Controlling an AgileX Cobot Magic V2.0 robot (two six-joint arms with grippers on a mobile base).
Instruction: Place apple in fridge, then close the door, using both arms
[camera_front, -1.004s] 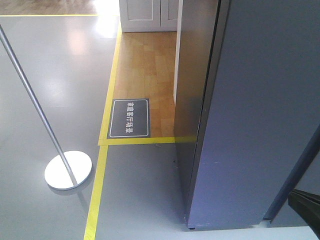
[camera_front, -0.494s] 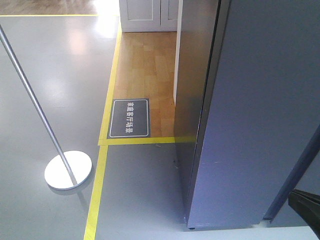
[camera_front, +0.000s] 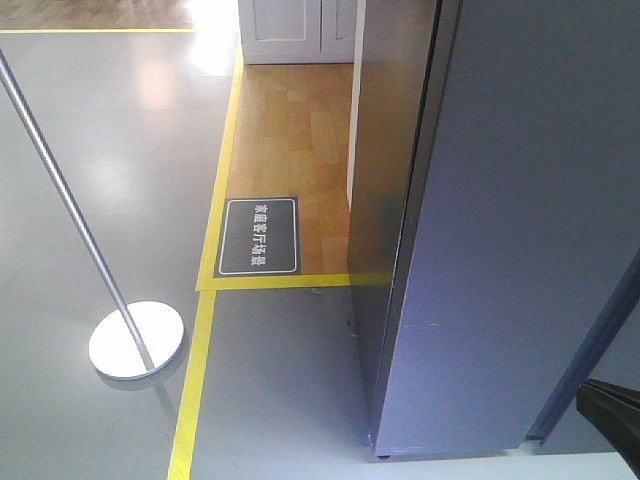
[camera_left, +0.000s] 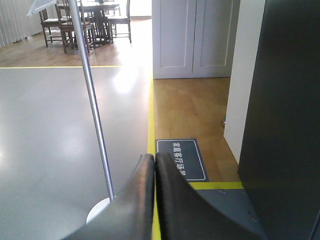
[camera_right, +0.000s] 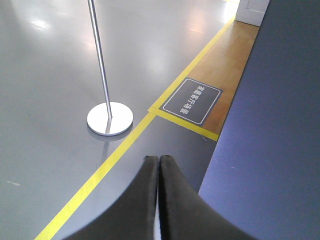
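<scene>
Grey door (camera_front: 500, 250) front | left pincer (camera_left: 154, 162) closed | right pincer (camera_right: 158, 162) closed

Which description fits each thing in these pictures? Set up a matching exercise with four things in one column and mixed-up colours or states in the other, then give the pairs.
Things:
1. fridge
2. floor sign
3. floor tape
4. left gripper

Descriptions:
A. yellow
B. jaws pressed together, holding nothing
C. dark grey outside
D. dark with white lettering

Pairs: 1-C, 2-D, 3-A, 4-B
</scene>
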